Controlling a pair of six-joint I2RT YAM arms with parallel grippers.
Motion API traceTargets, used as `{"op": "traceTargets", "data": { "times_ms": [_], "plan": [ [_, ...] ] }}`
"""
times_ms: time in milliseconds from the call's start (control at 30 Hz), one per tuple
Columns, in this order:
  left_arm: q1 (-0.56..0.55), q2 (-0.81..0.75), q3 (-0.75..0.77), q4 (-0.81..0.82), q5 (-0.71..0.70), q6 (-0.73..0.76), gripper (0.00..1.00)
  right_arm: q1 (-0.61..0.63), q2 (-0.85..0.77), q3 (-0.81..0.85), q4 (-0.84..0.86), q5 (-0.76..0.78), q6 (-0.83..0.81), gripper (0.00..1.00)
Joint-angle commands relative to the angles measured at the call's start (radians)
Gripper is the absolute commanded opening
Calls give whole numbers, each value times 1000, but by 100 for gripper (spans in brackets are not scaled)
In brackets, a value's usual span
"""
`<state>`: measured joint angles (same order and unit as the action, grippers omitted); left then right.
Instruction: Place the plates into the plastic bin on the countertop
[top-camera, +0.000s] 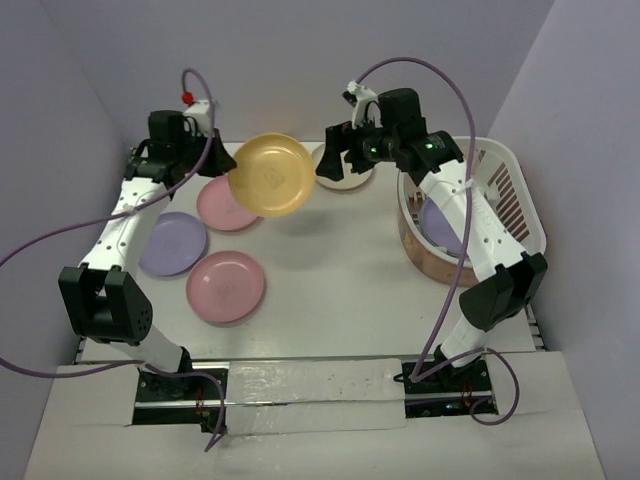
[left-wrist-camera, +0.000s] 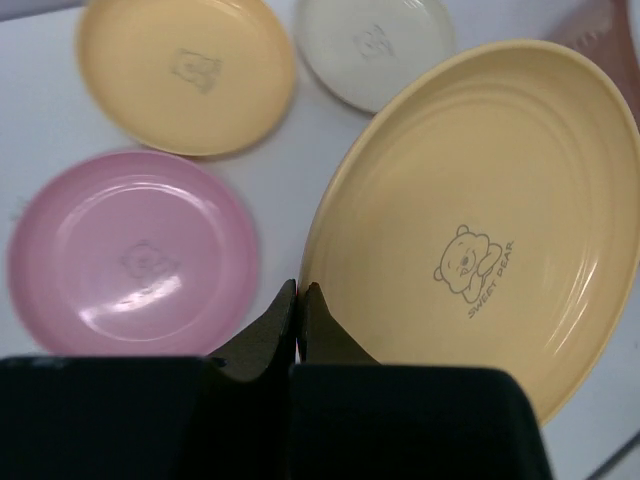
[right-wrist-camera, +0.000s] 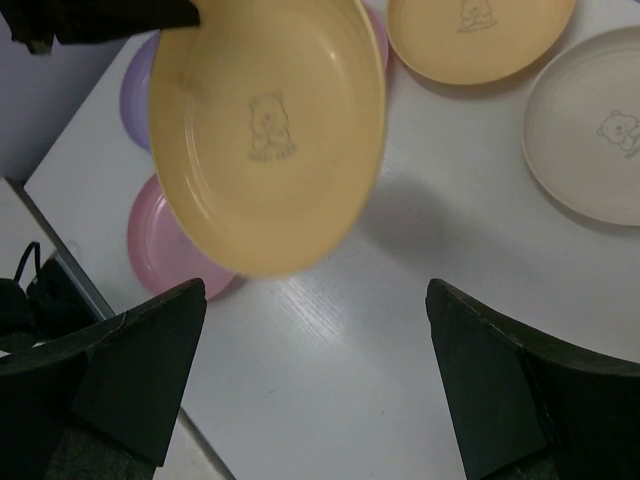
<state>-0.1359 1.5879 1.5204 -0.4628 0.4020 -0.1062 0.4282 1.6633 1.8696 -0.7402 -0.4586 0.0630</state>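
Plain white surface (top-camera: 330, 270) between lavender walls (top-camera: 300, 60), left tool (left-wrist-camera: 300, 295) pinching round orange-yellow plastic plate (left-wrist-camera: 480, 220) marked "SWEET BEAR", right tool (right-wrist-camera: 312, 300) spread wide opposite.

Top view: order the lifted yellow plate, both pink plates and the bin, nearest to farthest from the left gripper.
1. Yellow plate, gripped by the left gripper.
2. Rear pink plate, partly hidden behind it.
3. Front pink plate, farther forward, left side.
4. Bin, far right.

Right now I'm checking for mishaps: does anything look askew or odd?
Only the yellow plate: it hangs tilted above the table, pinched by its rim in the left gripper. Nothing looks spilled or broken.
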Motion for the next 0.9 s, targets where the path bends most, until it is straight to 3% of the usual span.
{"op": "traceTargets", "data": {
  "times_ms": [0,267,300,367,467,500,533,600,667,767,867],
  "plan": [
    [-103,-79,-2,-20,43,54,0,44,56,48,-5,107,-8,91],
    [-164,-106,-34,-4,48,51,0,49,127,58,-41,196,1,63],
    [-165,-107,-34,-4,50,51,0,49,126,49,-36,196,1,55],
    [-165,-110,-38,-1,49,52,0,49,113,33,-28,188,1,31],
    [-165,-113,-48,3,33,53,0,49,95,17,-20,189,4,5],
    [-164,-113,-49,1,18,51,8,48,87,12,-19,191,4,0],
    [-163,-110,-49,-6,-6,46,24,48,75,6,-19,191,4,0],
    [-144,-118,-65,3,-71,37,72,37,45,-15,-17,192,2,0],
    [-89,-135,-82,22,-122,25,99,23,22,-34,-21,193,-3,0],
    [56,-121,-68,17,-96,24,99,-41,-47,-70,-23,176,-7,0],
    [335,-41,-15,-43,-40,76,99,-245,-121,-122,-41,134,-19,0]
  ]
}}
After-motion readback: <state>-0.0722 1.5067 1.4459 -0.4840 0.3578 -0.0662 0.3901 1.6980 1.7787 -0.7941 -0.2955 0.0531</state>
